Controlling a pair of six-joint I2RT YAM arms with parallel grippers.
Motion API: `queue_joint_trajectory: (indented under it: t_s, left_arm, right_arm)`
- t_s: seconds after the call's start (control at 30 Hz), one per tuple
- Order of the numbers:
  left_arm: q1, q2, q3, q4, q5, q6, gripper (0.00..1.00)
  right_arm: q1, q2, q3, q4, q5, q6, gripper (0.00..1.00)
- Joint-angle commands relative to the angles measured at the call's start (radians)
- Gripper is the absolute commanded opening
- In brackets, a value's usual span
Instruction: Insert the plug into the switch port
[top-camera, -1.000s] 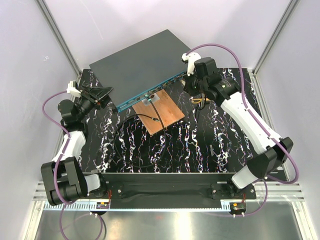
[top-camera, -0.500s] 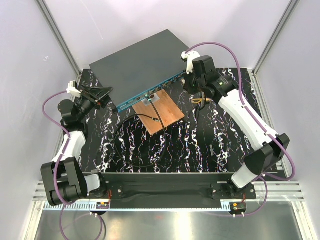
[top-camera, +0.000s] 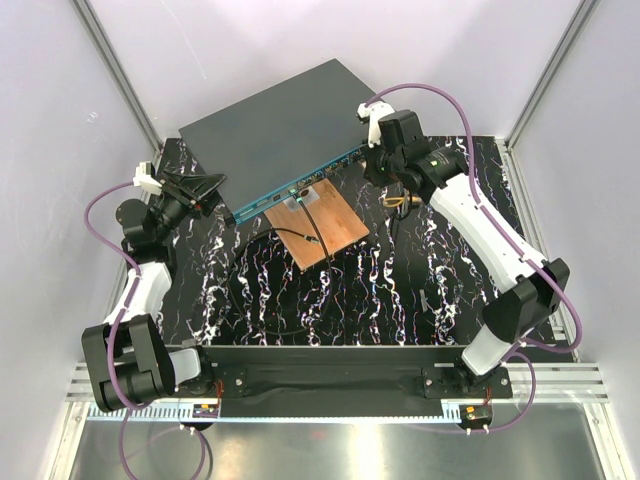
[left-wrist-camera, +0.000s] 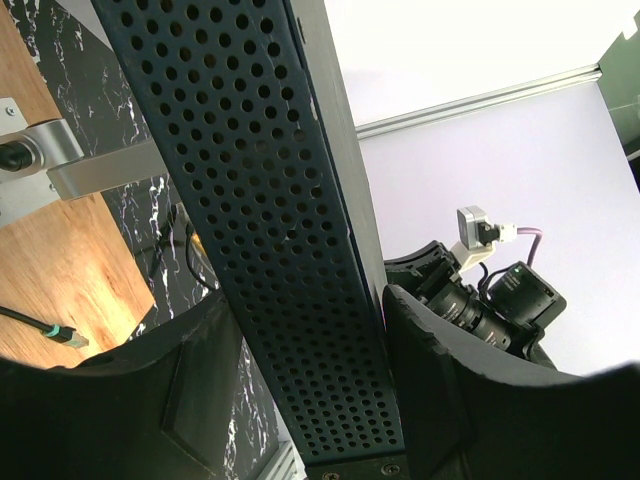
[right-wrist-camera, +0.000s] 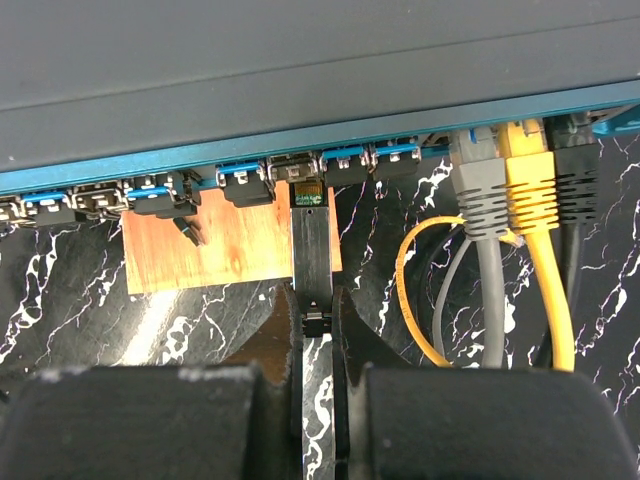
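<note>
Switch (top-camera: 285, 125): rear of table (top-camera: 420, 290), teal face toward arms; markings too small to read
Plug (right-wrist-camera: 312, 250): tip at a middle port (right-wrist-camera: 300, 168), perhaps entering
Right gripper (right-wrist-camera: 316, 322): pinches Plug; nearer Switch than before
Left gripper (left-wrist-camera: 305, 340): clamps Switch's perforated side

Flat dark grey metal switch (top-camera: 280, 125), teal-fronted, lies level. Slim black rectangular plug (right-wrist-camera: 312, 240) meets its port row squarely, tip at one port.
</note>
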Motion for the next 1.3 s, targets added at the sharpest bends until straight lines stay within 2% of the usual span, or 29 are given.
queue_joint_trajectory:
  t_s: [0.0,1.27]
  left_arm:
    - [-0.048,-0.029,0.024,0.129,-0.01,0.061,0.0]
    - [-0.049,-0.018,0.024,0.135,-0.011,0.056,0.0]
  right_arm:
    - [-0.006,0.004,0.065,0.013,0.023,0.01,0.0]
    - [-0.008,0.056,0.158,-0.036,-0.072,-0.016,0.0]
